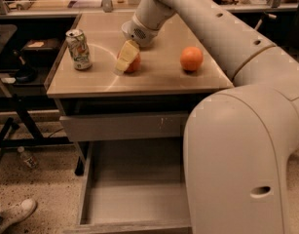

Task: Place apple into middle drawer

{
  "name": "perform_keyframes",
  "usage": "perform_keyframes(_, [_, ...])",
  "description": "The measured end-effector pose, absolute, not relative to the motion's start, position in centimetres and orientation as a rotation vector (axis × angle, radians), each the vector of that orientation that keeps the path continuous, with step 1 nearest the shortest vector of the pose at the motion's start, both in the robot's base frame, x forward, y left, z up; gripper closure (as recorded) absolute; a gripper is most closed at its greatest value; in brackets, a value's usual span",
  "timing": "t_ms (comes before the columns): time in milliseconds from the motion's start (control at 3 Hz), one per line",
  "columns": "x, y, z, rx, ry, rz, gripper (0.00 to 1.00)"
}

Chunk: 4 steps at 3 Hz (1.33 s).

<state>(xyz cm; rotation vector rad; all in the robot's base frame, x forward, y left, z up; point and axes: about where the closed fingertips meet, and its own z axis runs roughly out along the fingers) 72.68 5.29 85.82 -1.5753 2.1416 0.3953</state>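
Observation:
The apple (pixel 135 64), red and small, sits on the cabinet top (pixel 154 79) near its middle. My gripper (pixel 124 63) is down at the apple, its cream-coloured end covering the apple's left side and resting close to the tabletop. The middle drawer (pixel 132 191) is pulled out below, with a plain flat floor and nothing in it. My arm's large links hide its right part.
An orange fruit (pixel 191 58) lies right of the apple. A drink can (pixel 78 48) stands at the left of the top. A grey drawer front with white scratches (pixel 122 126) sits above the open drawer. A shoe (pixel 15 213) is on the floor at the left.

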Motion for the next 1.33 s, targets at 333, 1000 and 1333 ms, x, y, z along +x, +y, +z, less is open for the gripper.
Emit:
perform_keyframes(333, [74.1, 6.1, 85.3, -1.596, 2.129, 0.375, 0.0])
perform_keyframes(1000, [74.1, 5.1, 83.0, -1.582, 2.163, 0.392, 0.0])
perform_keyframes(1333, [74.1, 5.1, 82.9, -1.583, 2.163, 0.392, 0.19])
